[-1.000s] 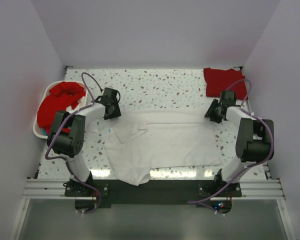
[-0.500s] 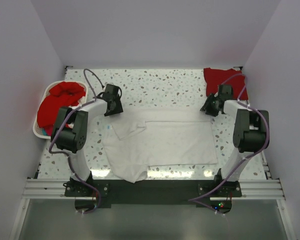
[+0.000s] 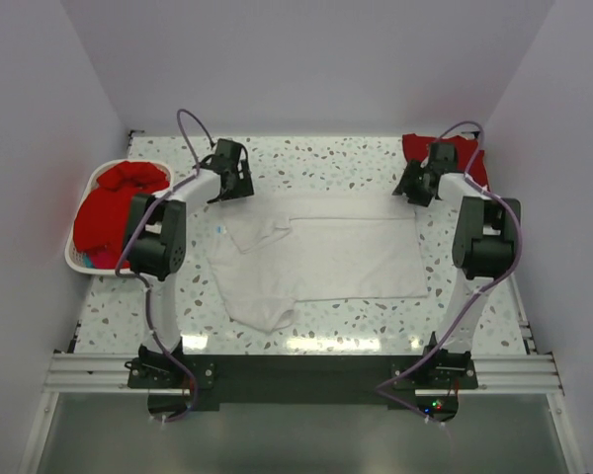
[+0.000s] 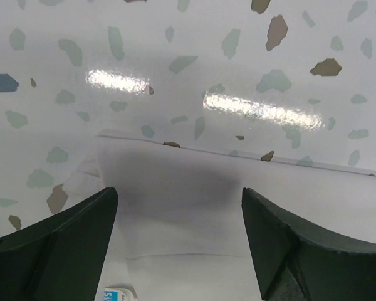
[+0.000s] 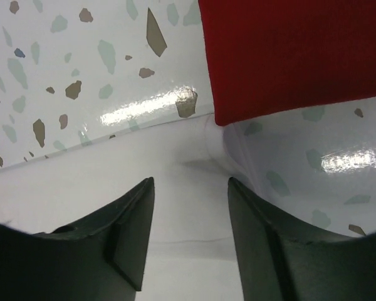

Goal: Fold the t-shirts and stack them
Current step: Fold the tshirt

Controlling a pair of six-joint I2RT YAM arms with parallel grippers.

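We see the left fingers [image 4: 50,251] and right fingers [image 5: 282,251] open, empty, above the white t-shirt [image 3: 321,259] near the far edge of the desk [image 3: 326,158].

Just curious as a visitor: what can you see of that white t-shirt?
The white t-shirt lies flat on the table, soft creased cloth, one sleeve folded inward near its blue neck label. The left gripper and right gripper hover open over its far edge; its far right corner lies beside a folded red t-shirt.
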